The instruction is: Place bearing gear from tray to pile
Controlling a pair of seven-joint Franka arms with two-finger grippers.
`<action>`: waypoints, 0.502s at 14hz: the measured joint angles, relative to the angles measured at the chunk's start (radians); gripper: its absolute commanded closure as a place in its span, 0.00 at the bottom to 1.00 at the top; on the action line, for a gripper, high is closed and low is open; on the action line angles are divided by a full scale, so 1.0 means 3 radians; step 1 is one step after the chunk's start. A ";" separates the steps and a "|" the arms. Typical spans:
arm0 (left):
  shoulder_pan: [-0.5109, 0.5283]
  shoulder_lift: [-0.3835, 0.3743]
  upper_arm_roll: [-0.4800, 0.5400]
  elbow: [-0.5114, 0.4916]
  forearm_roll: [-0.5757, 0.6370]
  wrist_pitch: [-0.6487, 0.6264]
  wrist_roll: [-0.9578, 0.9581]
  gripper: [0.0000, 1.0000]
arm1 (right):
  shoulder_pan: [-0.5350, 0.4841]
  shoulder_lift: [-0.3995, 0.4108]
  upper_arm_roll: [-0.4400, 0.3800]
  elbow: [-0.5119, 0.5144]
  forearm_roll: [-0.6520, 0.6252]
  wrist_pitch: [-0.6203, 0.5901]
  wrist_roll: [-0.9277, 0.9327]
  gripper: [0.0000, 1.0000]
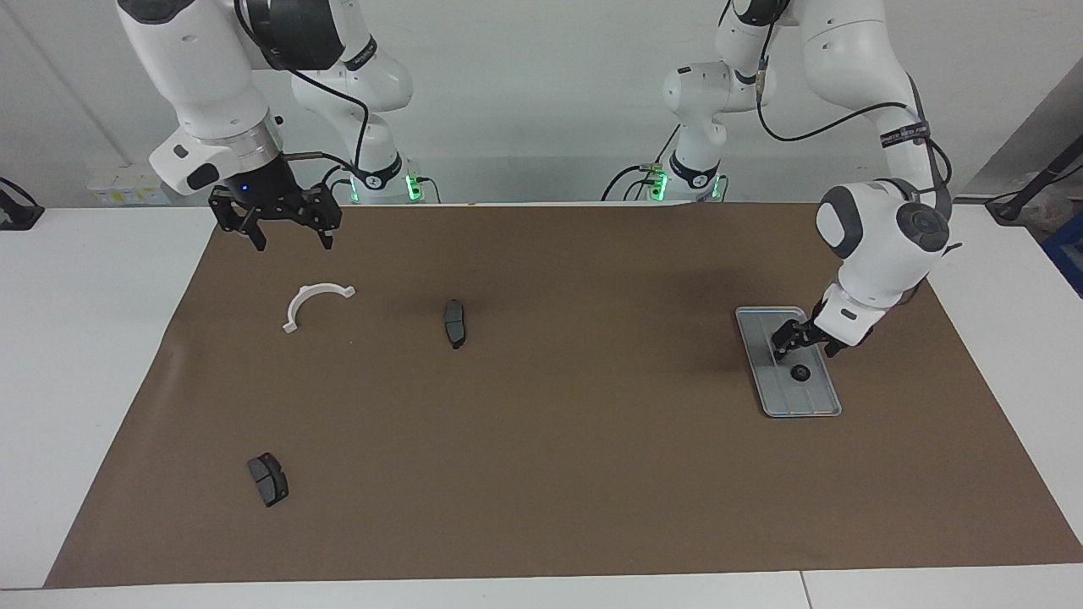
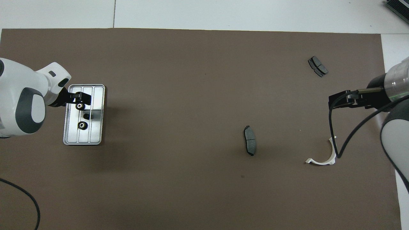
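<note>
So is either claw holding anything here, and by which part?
Nothing is held. The left claw is open over the tray, above the gears, none gripped. The right claw waits open over the mat.

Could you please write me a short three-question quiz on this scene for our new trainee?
1. True or false: the left hand is over the flat silver-grey ridged metal tray.
2. Which part lies farthest from the robots?
A. the white half-ring bracket
B. the dark grey curved brake pad with a centre groove
C. the other dark grey brake pad
3. Fill in: the small black gears lie on the ____.

Key:
1. True; it is open above the gears, gripping none.
2. B.
3. Tray. The right hand waits, open, over the brown mat.
</note>
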 measured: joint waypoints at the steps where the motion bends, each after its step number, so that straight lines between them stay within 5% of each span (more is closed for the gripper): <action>1: 0.0028 0.0069 0.0006 0.0000 0.0000 0.0105 0.0000 0.02 | 0.0000 0.0000 0.0000 0.0000 0.0000 0.0000 0.0000 0.00; 7: 0.0063 0.0168 0.0006 0.0001 0.0000 0.0233 0.0000 0.35 | 0.0000 0.0000 0.0000 0.0000 0.0000 0.0000 0.0000 0.00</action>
